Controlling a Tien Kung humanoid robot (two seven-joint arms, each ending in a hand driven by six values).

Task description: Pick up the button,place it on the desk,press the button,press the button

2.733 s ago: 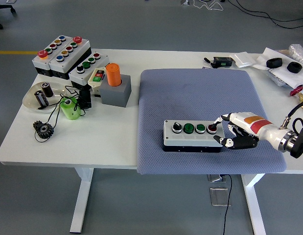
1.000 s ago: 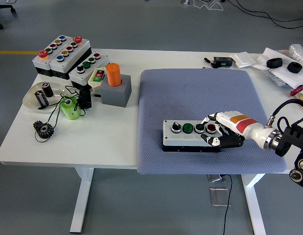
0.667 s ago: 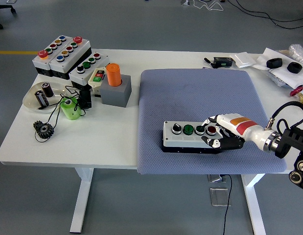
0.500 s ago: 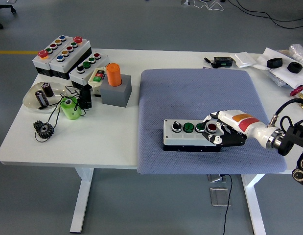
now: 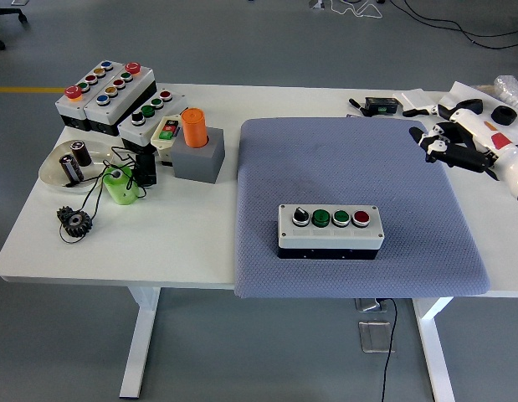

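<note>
- At the far left of the white table point(image 5: 192, 251), three grey push-button boxes with coloured caps point(image 5: 116, 96) stand clustered in the back corner, untouched.
- Just in front of them lie a shallow clear dish holding small cylinders point(image 5: 70, 163), a green plastic cup tangled in black wire point(image 5: 120, 186), a small dark gear point(image 5: 74, 221) and an orange cylinder standing in a grey block point(image 5: 196, 142).
- A blue-grey textured mat point(image 5: 351, 167) covers the middle and right of the table.
- The task's thing, a grey control box with a black knob, two green buttons and a red button point(image 5: 330, 230), sits flat on the near half of the mat, free of any hand.
- So the pick-and-place looks done; whether either press has happened cannot be read from the box itself.
- The robot's white and black right hand point(image 5: 455, 138) hovers above the mat's far right corner, well apart from the box, fingers loosely curled and holding nothing.
- Behind it, small black items point(image 5: 484, 109) lie on white wrapping at the table's back right.
- The left hand does not appear.
- Judged from this, any remaining press would need the hand back over the button row.
</note>
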